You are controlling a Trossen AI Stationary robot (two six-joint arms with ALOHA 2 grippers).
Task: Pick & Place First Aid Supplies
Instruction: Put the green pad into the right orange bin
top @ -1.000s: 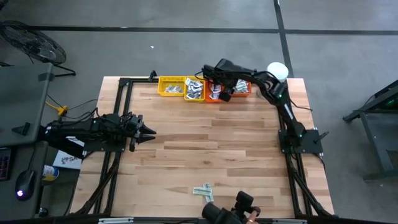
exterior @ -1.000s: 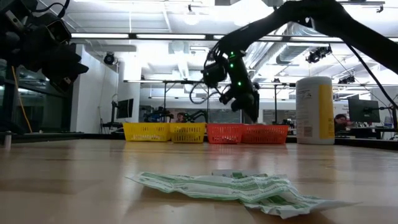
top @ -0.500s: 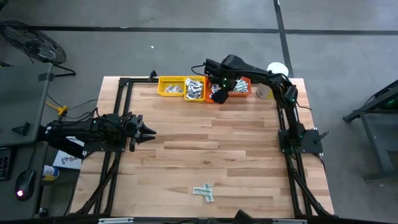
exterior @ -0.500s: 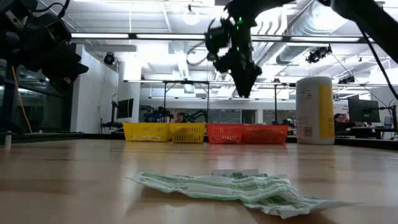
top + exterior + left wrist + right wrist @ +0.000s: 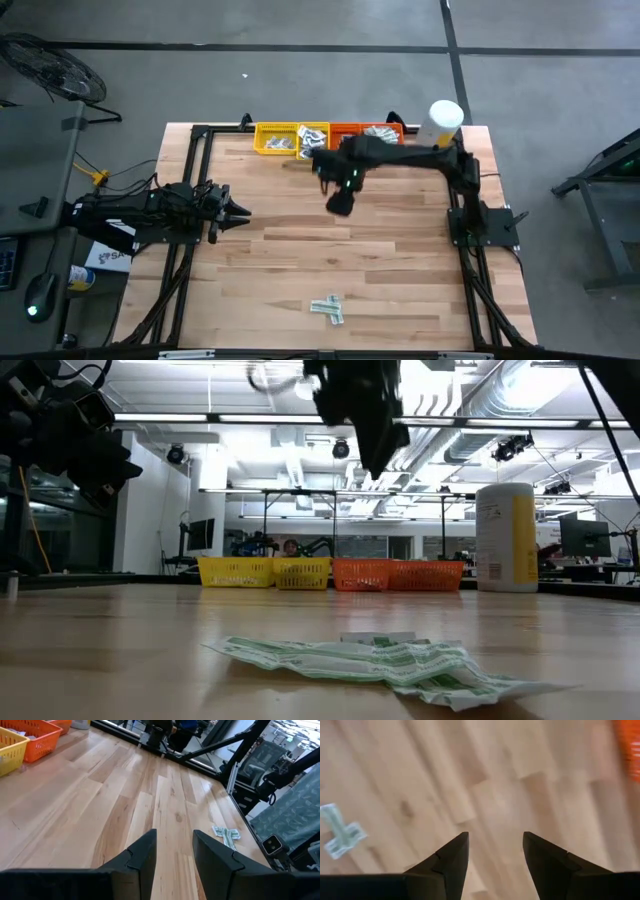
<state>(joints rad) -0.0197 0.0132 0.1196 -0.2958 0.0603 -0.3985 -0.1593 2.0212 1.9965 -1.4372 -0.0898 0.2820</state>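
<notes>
We are watching the right gripper pulling away from the red trays. It is now hanging empty, fingers parted, over bare table.

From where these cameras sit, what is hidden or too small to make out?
- Packets inside the yellow tray and red tray: high view, too small to count; low view, the tray walls hide them.
- Loose packets on the table: high view, too small to count; low view, they overlap.
- Right gripper: low view, cut off by the top edge.
- Canister: label too small to read.
</notes>
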